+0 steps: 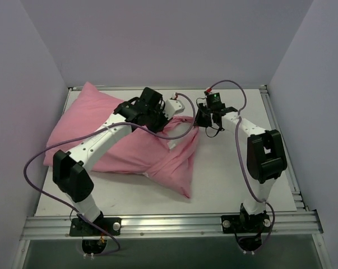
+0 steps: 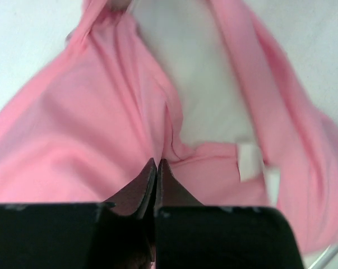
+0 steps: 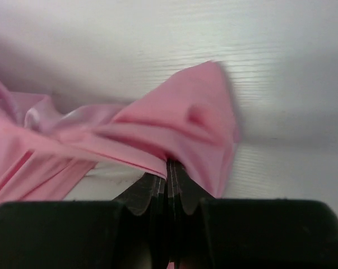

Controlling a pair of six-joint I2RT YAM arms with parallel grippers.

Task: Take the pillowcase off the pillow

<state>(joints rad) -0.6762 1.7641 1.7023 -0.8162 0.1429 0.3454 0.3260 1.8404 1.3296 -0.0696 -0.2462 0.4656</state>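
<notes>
The pink pillowcase (image 1: 82, 117) lies across the left half of the table, bulging at its far left end. In the left wrist view the white pillow (image 2: 197, 84) shows through the parted pink fabric (image 2: 73, 145), and a white tag (image 2: 250, 162) sits by the hem. My left gripper (image 1: 162, 119) (image 2: 156, 162) is shut, its tips pinching a fold of the pillowcase near the opening. My right gripper (image 1: 201, 119) (image 3: 169, 163) is shut on the pillowcase's edge (image 3: 202, 112) just above the table, to the right of the left one. A band of fabric runs between the two.
The white table (image 1: 241, 185) is walled at the back and on both sides. An aluminium rail (image 1: 169, 224) runs along the near edge by the arm bases. A loose pink flap (image 1: 177, 168) trails toward the front middle. Purple cables loop off both arms.
</notes>
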